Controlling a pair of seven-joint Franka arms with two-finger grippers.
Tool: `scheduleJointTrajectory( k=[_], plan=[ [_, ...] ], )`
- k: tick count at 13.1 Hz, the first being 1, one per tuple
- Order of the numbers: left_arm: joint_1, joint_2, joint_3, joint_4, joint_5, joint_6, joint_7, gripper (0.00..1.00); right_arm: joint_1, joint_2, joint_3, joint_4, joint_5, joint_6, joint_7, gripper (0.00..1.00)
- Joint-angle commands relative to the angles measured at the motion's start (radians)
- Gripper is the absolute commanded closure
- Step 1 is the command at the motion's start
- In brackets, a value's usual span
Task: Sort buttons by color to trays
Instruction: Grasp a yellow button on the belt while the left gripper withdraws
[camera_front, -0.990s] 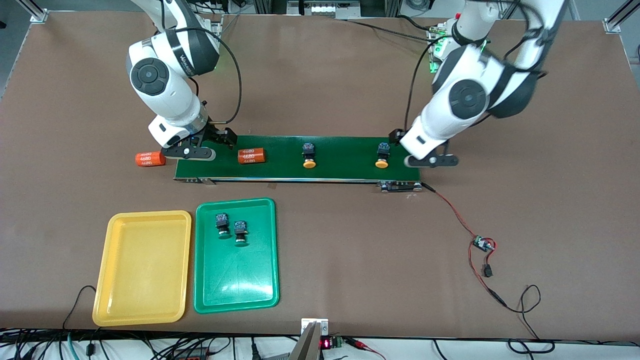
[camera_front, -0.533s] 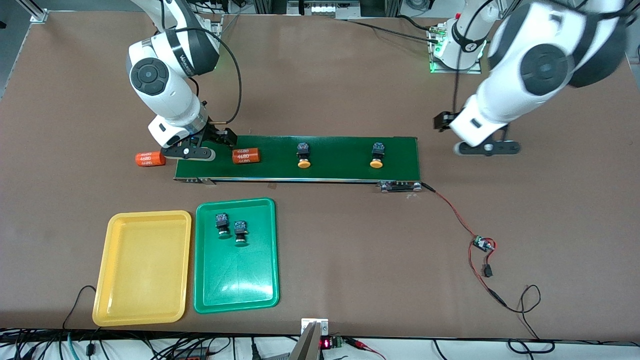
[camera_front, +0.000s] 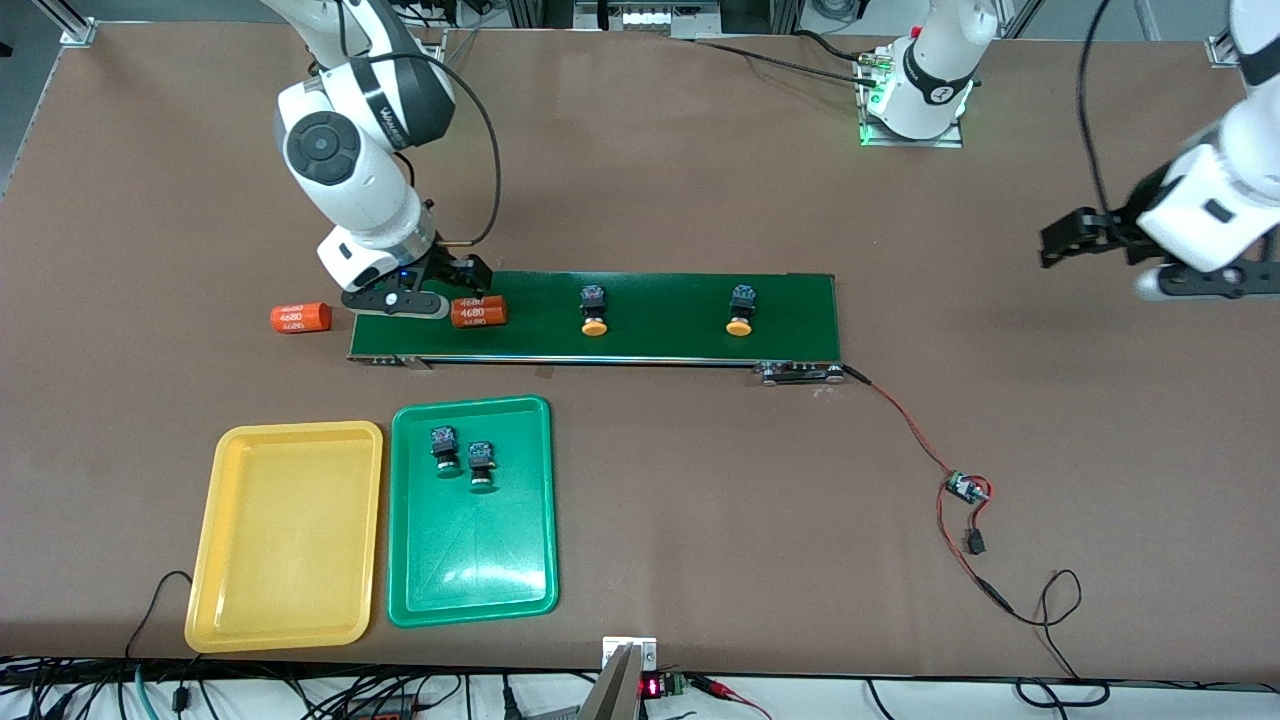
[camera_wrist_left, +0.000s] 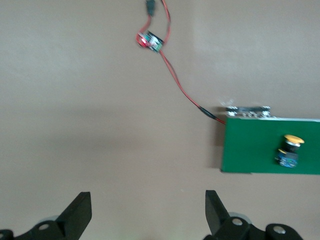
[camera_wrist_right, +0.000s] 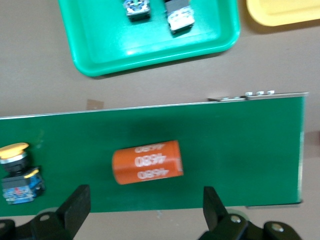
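Two orange-yellow buttons (camera_front: 594, 310) (camera_front: 741, 309) lie on the long dark green belt (camera_front: 660, 325). One button (camera_wrist_right: 17, 172) shows in the right wrist view, the other button (camera_wrist_left: 289, 150) in the left wrist view. Two green buttons (camera_front: 444, 449) (camera_front: 482, 465) rest in the green tray (camera_front: 470, 560). Beside it, the yellow tray (camera_front: 285, 535) holds nothing. My right gripper (camera_front: 397, 303) hangs open over the belt's end toward the right arm, an orange cylinder (camera_wrist_right: 147, 161) just ahead of its fingertips (camera_wrist_right: 77, 200). My left gripper (camera_wrist_left: 148, 210) is open over bare table, off the belt's end toward the left arm.
An orange cylinder (camera_front: 478, 312) lies on the belt by the right gripper; another orange cylinder (camera_front: 300, 317) lies on the table off the belt's end. A red wire runs from the belt's motor (camera_front: 800, 373) to a small circuit board (camera_front: 966, 488). Cables line the table's near edge.
The left arm has swung away from the belt toward its own end of the table. The belt's buttons and cylinder have shifted toward the right arm's end. The right gripper has moved slightly toward the cylinder.
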Motion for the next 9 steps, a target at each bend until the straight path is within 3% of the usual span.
scheduleJointTrajectory(
  k=[1,9],
  plan=[
    [-0.014,-0.052,0.004,-0.012,0.056,0.016,0.048,0.00,0.045,0.041,0.001,0.033,0.011,0.016,0.067,0.00],
    [0.000,-0.064,0.002,-0.017,0.052,0.016,0.037,0.00,0.134,0.138,-0.002,0.073,-0.006,0.078,0.160,0.00]
  ],
)
